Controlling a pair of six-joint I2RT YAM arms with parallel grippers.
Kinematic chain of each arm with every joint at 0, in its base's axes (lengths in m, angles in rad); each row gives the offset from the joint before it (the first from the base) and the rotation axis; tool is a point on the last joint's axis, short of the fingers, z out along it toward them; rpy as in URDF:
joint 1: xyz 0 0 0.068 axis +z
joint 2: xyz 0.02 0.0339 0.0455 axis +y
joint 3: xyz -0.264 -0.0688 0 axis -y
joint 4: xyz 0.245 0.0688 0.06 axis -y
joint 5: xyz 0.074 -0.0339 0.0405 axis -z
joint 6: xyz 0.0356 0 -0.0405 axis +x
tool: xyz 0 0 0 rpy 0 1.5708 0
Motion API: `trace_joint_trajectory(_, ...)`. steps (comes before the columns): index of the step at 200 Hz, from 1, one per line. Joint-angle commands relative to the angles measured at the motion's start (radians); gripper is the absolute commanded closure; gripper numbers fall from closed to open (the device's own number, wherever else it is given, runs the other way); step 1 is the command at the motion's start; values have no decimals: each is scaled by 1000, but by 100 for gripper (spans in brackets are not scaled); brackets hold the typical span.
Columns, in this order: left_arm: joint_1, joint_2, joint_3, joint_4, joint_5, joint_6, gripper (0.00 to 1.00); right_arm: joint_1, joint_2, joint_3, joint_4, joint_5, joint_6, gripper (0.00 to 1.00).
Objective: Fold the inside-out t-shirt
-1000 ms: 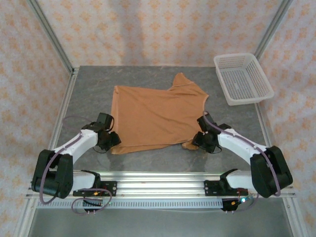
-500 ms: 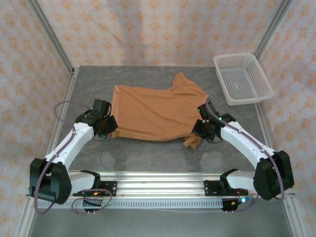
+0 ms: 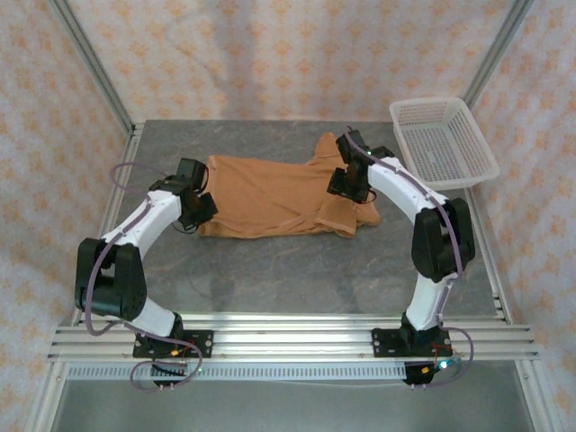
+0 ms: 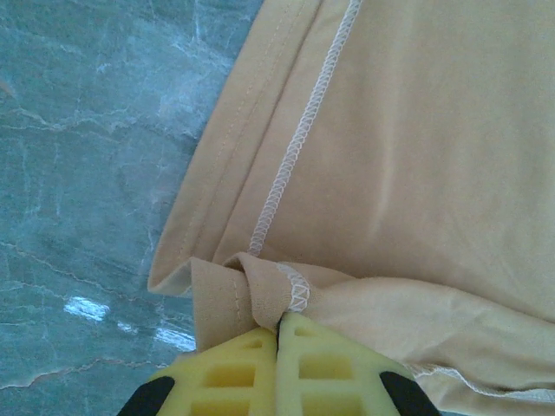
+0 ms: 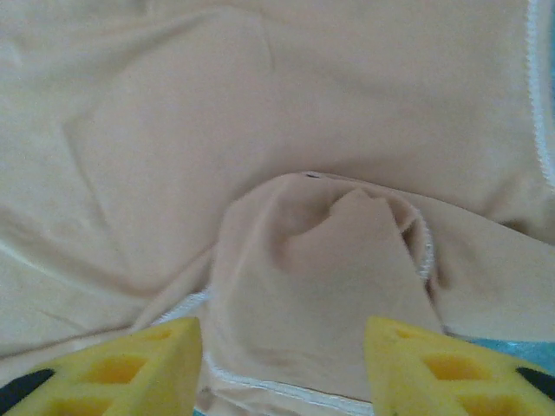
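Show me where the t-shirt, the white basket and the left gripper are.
t-shirt (image 3: pixel 270 193): top view, middle of its body.
white basket (image 3: pixel 443 142): top view, its mesh floor.
left gripper (image 4: pixel 279 322): left wrist view, where its shut jaws meet.

left arm (image 3: pixel 144 225) and right arm (image 3: pixel 402 186) are white with black joints, thin purple cables (image 3: pixel 113 175) along them, and yellow fingers (image 5: pixel 130 357) with holes.

Left arm (image 3: pixel 135 236) reaches far along the left side, its left claw (image 4: pixel 279 322) pinched tight on a fold of the inside-out t-shirt (image 4: pixel 416 156). Right arm (image 3: pixel 409 193) stretches far and bends inward, right claw (image 5: pixel 282 338) pointing down, yellow fingers (image 5: pixel 130 360) spread apart.
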Motion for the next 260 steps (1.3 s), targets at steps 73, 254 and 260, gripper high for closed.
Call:
trace_joint_trajectory(73, 5, -6, -65, 39, 14, 27, 100, -27, -350, -648, 410, -56, 133, 65)
trace_joint_trajectory(254, 6, -17, -2, -17, 2, 34, 100, -60, -263, -583, 420, -76, 187, 100)
trace_joint_trajectory(260, 7, -21, 26, -37, -6, 34, 100, -63, -280, -542, 374, -66, 169, 100)
